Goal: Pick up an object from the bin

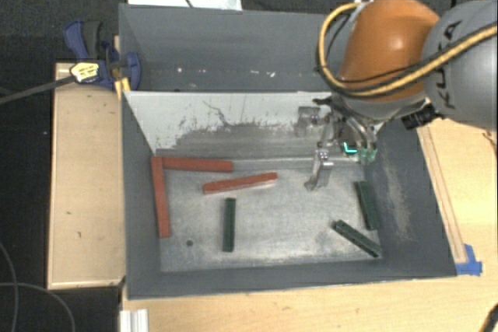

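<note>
Gripper (314, 181) hangs low over the bin's (257, 74) floor, right of centre and towards the back wall, under the arm's orange cover (387, 39). Whether it is released or clenched cannot be told from this angle, and nothing shows in its grasp.

Its tip is above bare floor. The nearest thing is the slanted red stick (240, 183), whose right end lies just to the gripper's left, apart from it. On the other side, near the right wall, lies an upright green stick (367, 205), a little lower in the view.

Six sticks are in the bin: three red and three dark green. Besides the slanted one, a level red stick (196, 164) lies at the back left, and a long red stick (161, 198) runs along the left wall, the two meeting at a corner. A second green stick (228, 225) lies alone mid-floor, and a tilted green stick (357, 238) sits near the front right corner.

Open floor spreads around the gripper and across the middle.
</note>
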Robot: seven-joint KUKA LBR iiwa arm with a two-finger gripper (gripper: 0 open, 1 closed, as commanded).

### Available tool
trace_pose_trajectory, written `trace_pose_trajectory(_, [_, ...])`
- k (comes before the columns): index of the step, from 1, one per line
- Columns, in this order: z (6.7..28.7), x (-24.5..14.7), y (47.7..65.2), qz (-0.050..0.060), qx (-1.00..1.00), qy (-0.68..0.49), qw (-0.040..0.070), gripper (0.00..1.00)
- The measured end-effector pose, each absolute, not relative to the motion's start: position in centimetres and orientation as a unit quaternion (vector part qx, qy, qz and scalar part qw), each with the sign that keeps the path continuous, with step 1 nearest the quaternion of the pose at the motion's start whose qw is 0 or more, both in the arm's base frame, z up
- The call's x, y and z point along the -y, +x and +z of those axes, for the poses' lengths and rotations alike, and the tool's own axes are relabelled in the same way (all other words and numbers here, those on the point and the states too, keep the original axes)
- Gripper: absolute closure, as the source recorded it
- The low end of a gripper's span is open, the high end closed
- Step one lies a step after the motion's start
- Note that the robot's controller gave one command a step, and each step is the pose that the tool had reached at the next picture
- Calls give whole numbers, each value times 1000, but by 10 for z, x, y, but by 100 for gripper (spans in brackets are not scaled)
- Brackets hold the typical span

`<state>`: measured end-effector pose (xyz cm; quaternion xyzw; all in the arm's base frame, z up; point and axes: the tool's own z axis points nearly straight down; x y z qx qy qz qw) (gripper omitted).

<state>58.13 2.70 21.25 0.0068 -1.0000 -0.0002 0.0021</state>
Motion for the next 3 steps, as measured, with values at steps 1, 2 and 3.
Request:
trace_pose_trajectory(1, [66, -76, 589, -1, 1000, 28, 2, 0])
trace_pose_trajectory(2, [71, -75, 591, -1, 1000, 26, -1, 100])
trace_pose_trajectory(3, [218, -62, 569, 0, 999, 36, -5, 100])
